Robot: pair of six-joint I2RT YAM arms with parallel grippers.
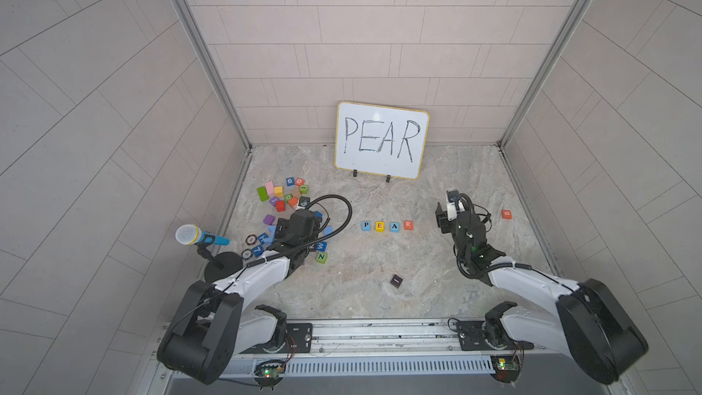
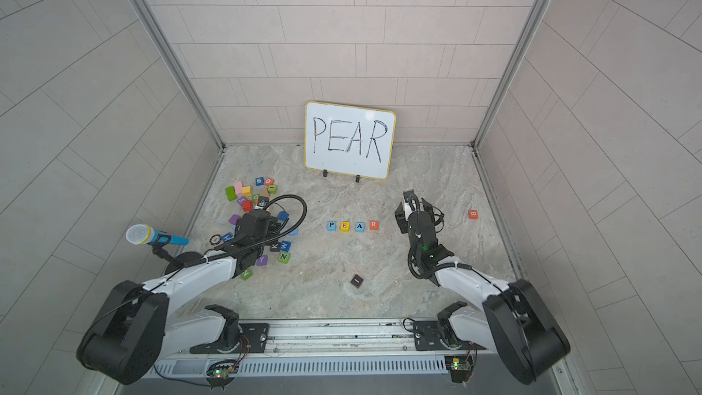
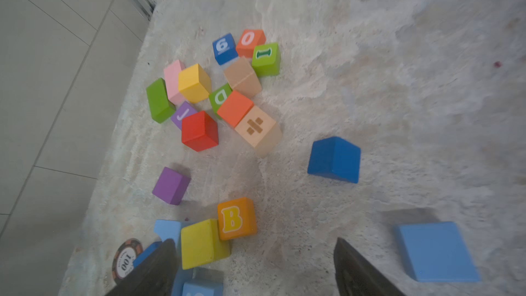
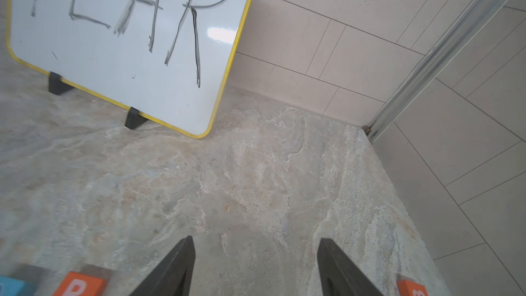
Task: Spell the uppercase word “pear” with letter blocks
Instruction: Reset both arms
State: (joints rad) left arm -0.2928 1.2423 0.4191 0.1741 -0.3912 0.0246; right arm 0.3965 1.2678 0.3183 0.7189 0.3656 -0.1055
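right gripper gapes above marbled, perhaps stone, tabletop.

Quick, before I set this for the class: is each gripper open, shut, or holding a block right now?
The left gripper is open, holding nothing.
The right gripper is open, holding nothing.

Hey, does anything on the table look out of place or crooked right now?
The PEAR row looks tidy. Two strays stand out: a dark cube lying alone and turned askew near the front, and an orange B cube alone on the far right.
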